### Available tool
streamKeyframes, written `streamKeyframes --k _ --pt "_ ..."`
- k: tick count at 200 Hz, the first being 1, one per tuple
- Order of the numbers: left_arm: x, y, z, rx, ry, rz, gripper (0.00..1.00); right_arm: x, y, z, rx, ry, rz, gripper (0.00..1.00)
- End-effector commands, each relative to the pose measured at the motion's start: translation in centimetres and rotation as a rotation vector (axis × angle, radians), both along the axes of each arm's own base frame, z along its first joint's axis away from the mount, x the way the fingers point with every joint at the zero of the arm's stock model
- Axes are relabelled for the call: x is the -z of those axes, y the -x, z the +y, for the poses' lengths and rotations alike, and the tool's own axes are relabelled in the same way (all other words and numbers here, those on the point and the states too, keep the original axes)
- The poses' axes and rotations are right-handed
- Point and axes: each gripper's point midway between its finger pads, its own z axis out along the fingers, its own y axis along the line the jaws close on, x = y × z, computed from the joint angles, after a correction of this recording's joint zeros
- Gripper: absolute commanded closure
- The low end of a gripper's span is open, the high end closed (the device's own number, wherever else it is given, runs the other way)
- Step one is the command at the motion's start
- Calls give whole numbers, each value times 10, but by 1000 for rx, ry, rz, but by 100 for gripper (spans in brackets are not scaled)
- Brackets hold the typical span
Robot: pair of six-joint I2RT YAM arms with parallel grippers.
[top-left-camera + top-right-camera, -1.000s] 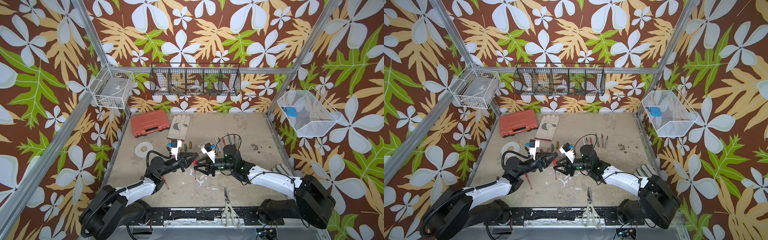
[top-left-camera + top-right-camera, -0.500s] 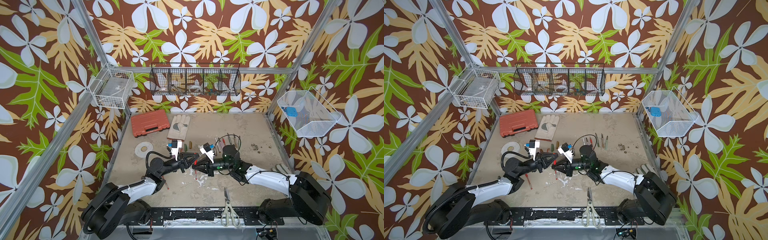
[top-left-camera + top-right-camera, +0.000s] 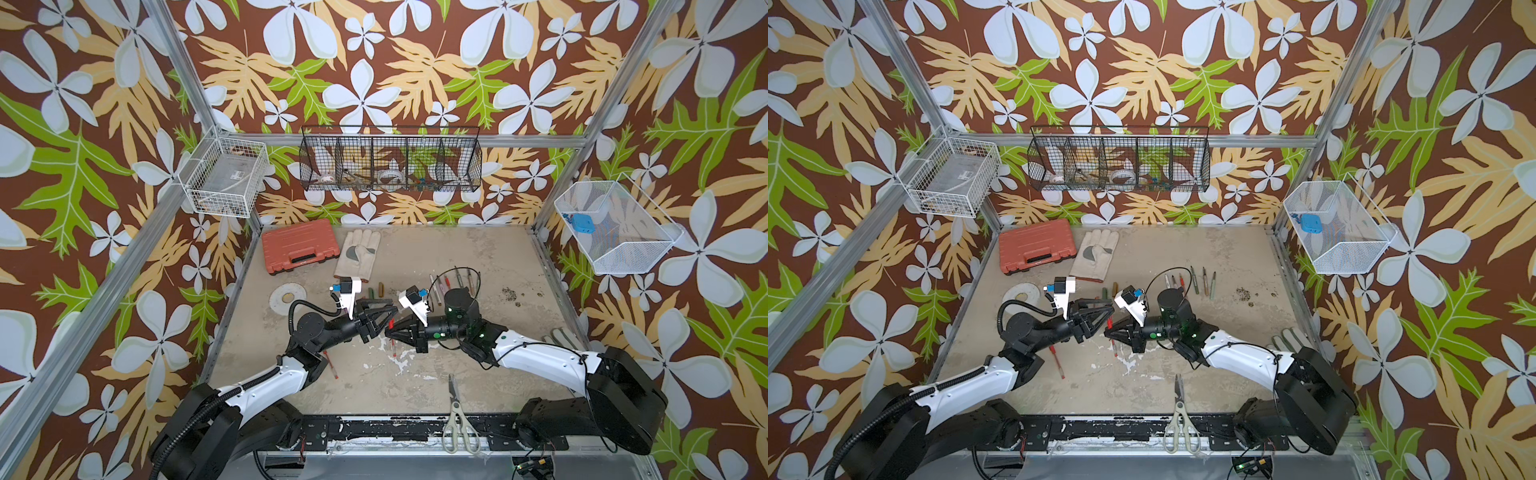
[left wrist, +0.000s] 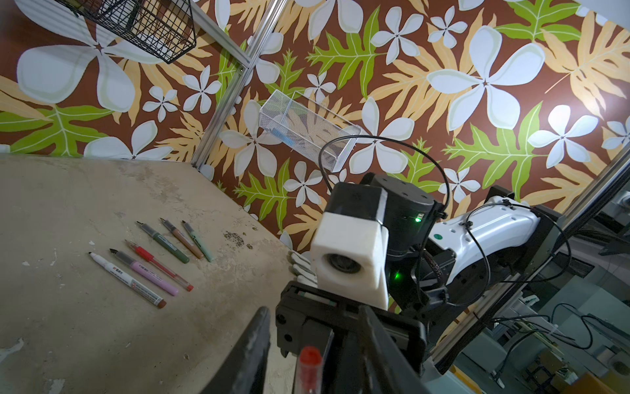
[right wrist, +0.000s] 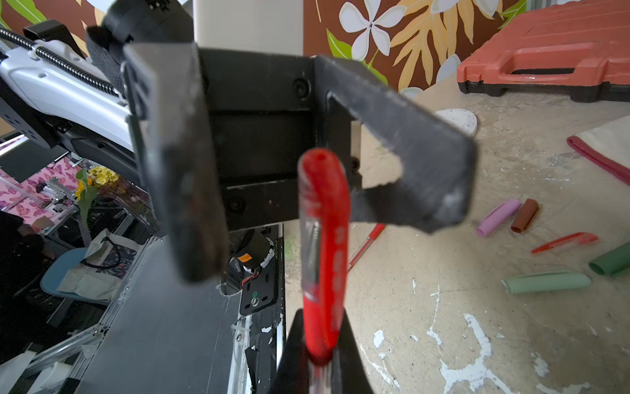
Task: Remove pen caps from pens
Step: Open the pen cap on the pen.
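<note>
Six pens [image 4: 150, 262] lie uncapped on the table [image 4: 68, 341]; the right gripper [image 3: 390, 332], jaws clamped, holds a still-capped red pen [image 5: 324, 273], with the left gripper [image 3: 385, 316] jaws parted around its cap [image 5: 322, 191].

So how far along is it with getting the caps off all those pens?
Mostly done. Six pens lie bare-tipped in a row, and loose caps are scattered on the table. In hand: the right gripper grips a red pen with its cap on, and the left gripper, jaws open, flanks that cap. Left: that cap, plus another red pen on the table, which looks capped.
</note>
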Motion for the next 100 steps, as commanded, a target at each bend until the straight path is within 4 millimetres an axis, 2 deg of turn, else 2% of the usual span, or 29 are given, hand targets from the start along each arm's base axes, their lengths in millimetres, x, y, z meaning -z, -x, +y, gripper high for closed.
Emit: streamKeyframes --k 1,18,46,100 --pt "9 -1 -4 12 -50 7 57 0 3 0 -20 18 -21 100" --pt "12 0 -4 18 -60 10 61 1 5 0 -30 25 -18 100" --pt "14 1 -5 24 -64 10 73 -1 6 -1 -31 27 -21 100" --pt "14 4 -3 26 -61 3 85 1 5 -1 -30 37 -18 100"
